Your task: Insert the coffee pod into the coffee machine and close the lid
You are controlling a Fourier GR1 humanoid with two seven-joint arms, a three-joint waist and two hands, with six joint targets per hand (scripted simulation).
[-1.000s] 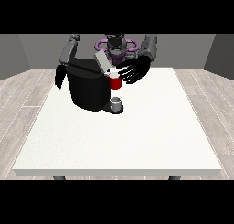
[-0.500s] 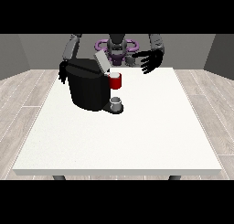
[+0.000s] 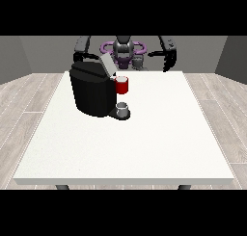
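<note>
The white bench (image 3: 144, 148) filled most of the view, bare over its near half, which left the work gathered toward ten o'clock. There the black coffee machine (image 3: 92, 91) stood squarely on the bench, its spout side turned to three o'clock. Its grey lid (image 3: 107, 64) was tilted up and open at the machine's top, probably because closing it is the last step of the task and was not yet done. A red thing at the machine (image 3: 122, 85) sat just under the raised lid, at the machine's three o'clock. Below that, a grey thing (image 3: 123, 107) rested on the machine's base plate at about five o'clock; whether it was the pod or a cup I could not tell.

The hand at the view's right (image 3: 169, 60) hung above the far edge at one o'clock, well apart from the machine, fingers drooping and relaxed, holding nothing. The hand at the view's left was in sight beyond the machine at eleven o'clock, holding nothing.
</note>
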